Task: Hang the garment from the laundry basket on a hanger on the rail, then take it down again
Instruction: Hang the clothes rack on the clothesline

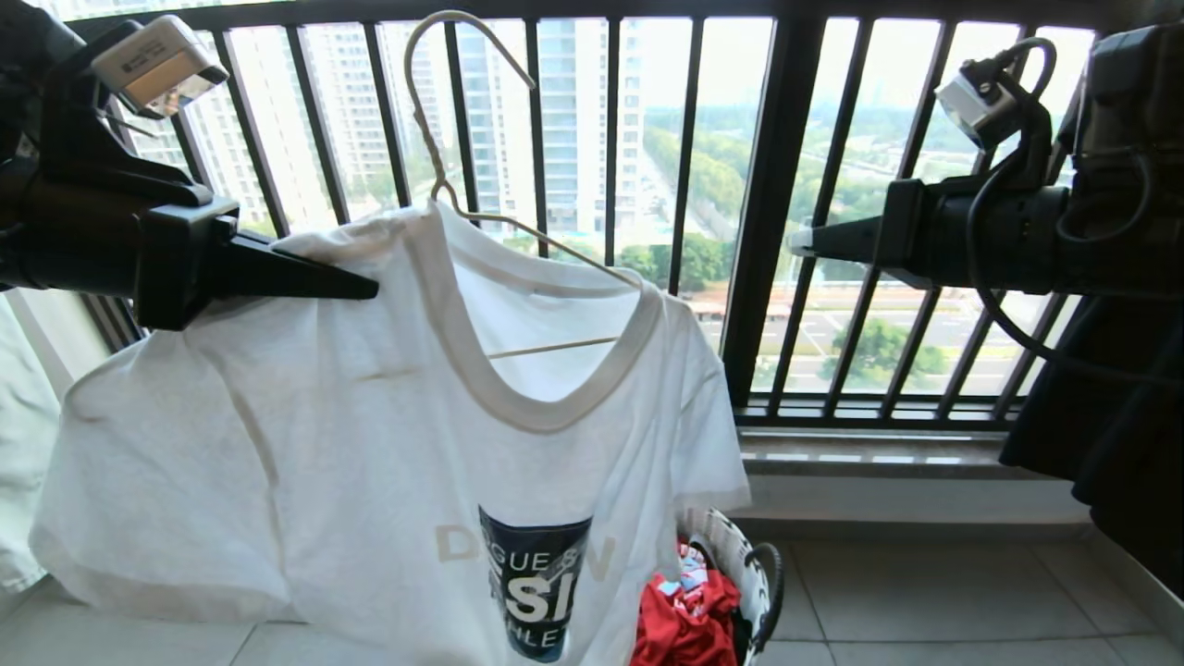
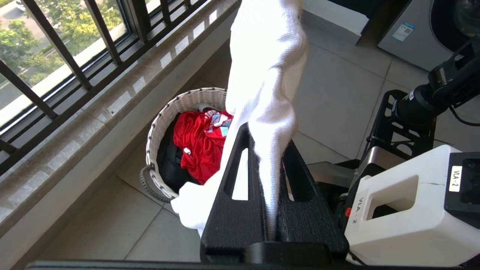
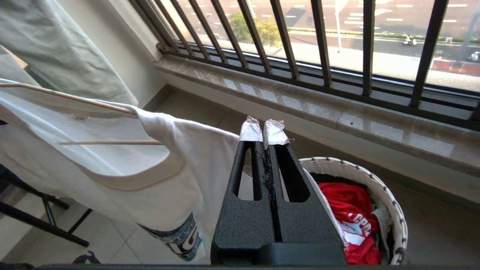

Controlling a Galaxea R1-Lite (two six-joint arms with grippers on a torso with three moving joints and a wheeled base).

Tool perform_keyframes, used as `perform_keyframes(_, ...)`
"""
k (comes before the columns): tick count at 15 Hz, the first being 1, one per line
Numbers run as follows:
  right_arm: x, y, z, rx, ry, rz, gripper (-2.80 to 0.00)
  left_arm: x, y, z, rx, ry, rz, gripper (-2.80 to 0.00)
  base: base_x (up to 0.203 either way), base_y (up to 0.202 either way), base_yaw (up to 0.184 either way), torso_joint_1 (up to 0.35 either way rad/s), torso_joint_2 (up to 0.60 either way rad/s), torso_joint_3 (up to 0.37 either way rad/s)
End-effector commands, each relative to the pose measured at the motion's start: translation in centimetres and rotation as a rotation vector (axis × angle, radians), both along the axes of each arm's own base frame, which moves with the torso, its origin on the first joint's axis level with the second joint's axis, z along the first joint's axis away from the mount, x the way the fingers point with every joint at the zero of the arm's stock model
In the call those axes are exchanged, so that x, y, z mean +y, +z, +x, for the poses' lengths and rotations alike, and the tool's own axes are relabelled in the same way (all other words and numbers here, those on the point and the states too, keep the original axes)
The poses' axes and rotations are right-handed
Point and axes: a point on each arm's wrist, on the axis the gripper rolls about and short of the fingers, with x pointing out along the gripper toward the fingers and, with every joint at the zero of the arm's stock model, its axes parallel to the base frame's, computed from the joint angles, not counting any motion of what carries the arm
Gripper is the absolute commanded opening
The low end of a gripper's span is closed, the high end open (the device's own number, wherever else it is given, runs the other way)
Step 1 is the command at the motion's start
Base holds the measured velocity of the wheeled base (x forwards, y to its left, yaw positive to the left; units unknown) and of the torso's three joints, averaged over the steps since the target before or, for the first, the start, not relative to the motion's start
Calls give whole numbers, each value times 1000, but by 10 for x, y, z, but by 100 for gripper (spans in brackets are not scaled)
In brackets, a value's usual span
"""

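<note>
My left fingers [image 2: 268,150] are pinching the shoulder of the white T-shirt [image 1: 370,444], which is draped on the cream wire hanger [image 1: 462,199] just past their tips. My right fingers [image 3: 264,131] are pressed together on nothing (taped tips touching), off to the shirt's far side, with the woven laundry basket [image 3: 390,202] of red cloth [image 3: 348,217] sitting on the floor below them.
</note>
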Motion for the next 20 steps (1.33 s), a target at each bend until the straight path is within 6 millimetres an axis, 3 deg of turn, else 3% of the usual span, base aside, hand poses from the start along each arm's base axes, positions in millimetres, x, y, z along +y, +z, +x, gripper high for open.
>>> perform_keyframes(1,-9,6,-28,-36,-115,-20,-280,7,-5,-11,-51,42,-28,-280,0,0,0,0,0,0)
perform_keyframes(4,-11,-17,-28,-2,-216,-125,-280,12,-4,-17,-99,113,-121,-280,0,0,0,0,0,0)
perform_keyframes(8,-6,-35,-32,19,-202,-197,-280,15,0,-40,-93,183,-235,-280,0,0,0,0,0,0)
perform_keyframes(13,1,-33,-34,-19,-179,-237,-280,21,-21,-43,-36,255,-320,-280,0,0,0,0,0,0)
perform_keyframes(20,-2,-25,-45,-56,-215,-243,-280,19,-19,-59,-52,242,-370,-280,0,0,0,0,0,0)
